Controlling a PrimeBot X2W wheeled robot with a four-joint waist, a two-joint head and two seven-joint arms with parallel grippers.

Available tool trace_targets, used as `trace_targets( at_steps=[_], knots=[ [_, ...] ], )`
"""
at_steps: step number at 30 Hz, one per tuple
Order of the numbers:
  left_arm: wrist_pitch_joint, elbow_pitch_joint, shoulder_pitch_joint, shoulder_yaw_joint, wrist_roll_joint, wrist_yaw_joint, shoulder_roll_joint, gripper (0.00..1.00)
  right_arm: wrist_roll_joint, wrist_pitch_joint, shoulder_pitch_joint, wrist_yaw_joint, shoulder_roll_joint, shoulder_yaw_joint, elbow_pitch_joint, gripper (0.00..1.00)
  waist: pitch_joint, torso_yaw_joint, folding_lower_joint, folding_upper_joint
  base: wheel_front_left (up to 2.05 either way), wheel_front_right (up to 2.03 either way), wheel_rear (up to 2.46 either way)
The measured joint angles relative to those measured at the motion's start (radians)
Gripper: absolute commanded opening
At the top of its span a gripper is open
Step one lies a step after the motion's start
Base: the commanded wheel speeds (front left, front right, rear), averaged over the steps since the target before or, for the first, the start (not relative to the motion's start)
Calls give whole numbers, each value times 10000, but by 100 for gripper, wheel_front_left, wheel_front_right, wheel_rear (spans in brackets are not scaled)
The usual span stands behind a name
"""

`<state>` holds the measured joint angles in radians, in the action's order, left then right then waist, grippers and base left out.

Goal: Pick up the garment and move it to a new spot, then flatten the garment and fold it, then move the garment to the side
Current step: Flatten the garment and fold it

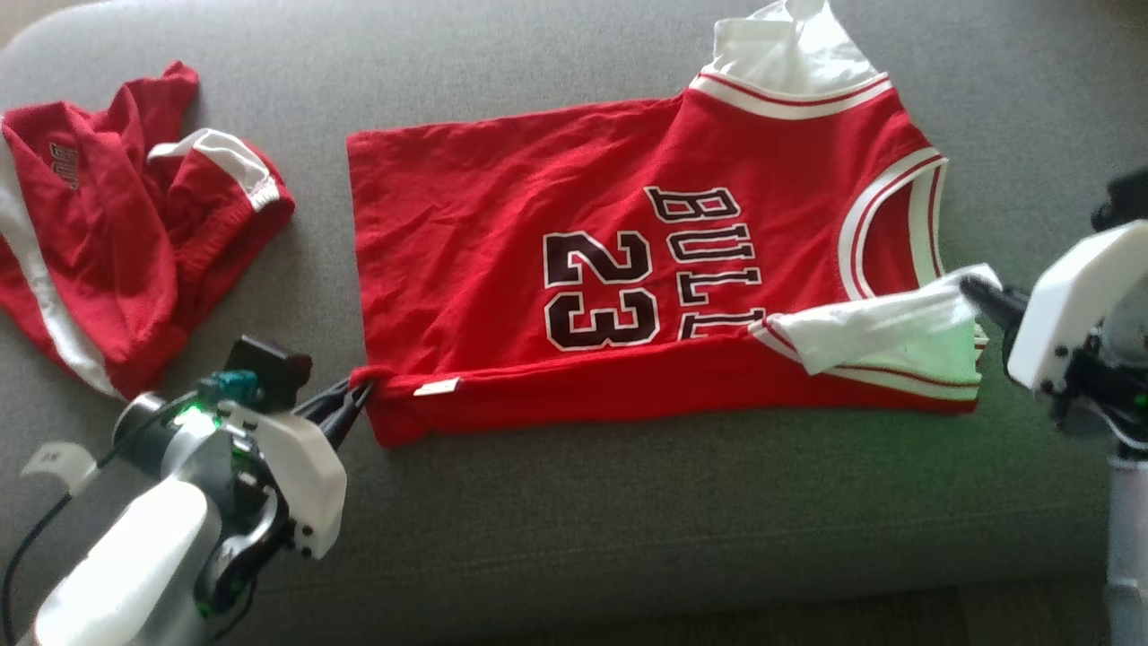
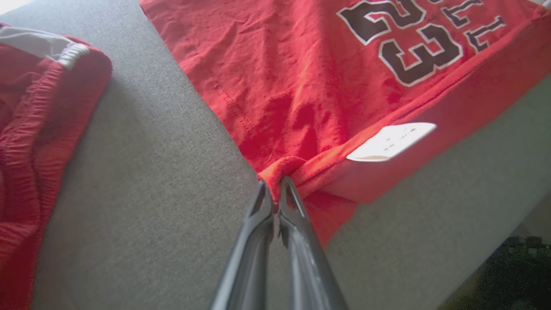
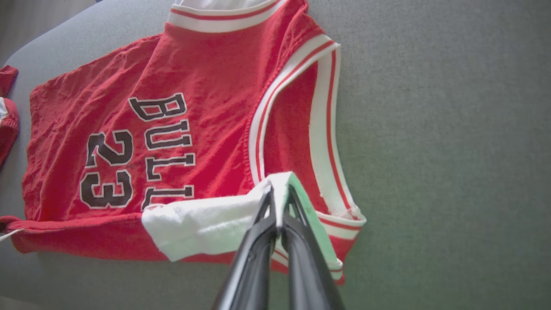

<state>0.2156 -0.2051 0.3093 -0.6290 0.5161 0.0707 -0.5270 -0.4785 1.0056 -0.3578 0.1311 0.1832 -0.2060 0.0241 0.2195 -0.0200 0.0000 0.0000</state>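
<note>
left gripper (image 2: 272,185) clenched on jersey (image 1: 502,206) hem corner | right gripper (image 3: 279,193) clenched on white sleeve (image 1: 879,327) | likely for folding near edge over

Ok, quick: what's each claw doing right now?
Left claw: closed on the jersey, at its bottom corner.
Right claw: closed on the jersey's white sleeve.

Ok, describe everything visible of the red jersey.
The red jersey is creased knit fabric with black 23 and lettering, white-and-red striped trim and white sleeves. It lies spread on the grey cushion, its near edge folded over the front. The left gripper pinches its hem corner, the right gripper a white sleeve.
</note>
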Motion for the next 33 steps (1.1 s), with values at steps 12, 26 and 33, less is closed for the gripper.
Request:
trace_targets(
  at_steps=[12, 26, 33],
  knots=[
    [-146, -859, 1179, -50, -19, 102, 431, 0, 127, -1616, -1514, 0, 337, 619, 1620, 0, 687, 138, 0, 0, 0, 0, 0],
    [-462, -1432, 2158, -316, -311, 180, 750, 0, -132, -3459, -2213, 0, 546, 1248, 2483, 0, 1007, 108, 1, 0, 0, 0, 0],
    [-803, -1615, 2170, -293, -311, 75, 819, 0, -157, -3789, -2306, -2, 713, 1365, 2725, 0, 1029, 112, 0, 0, 0, 0, 0]
  ],
)
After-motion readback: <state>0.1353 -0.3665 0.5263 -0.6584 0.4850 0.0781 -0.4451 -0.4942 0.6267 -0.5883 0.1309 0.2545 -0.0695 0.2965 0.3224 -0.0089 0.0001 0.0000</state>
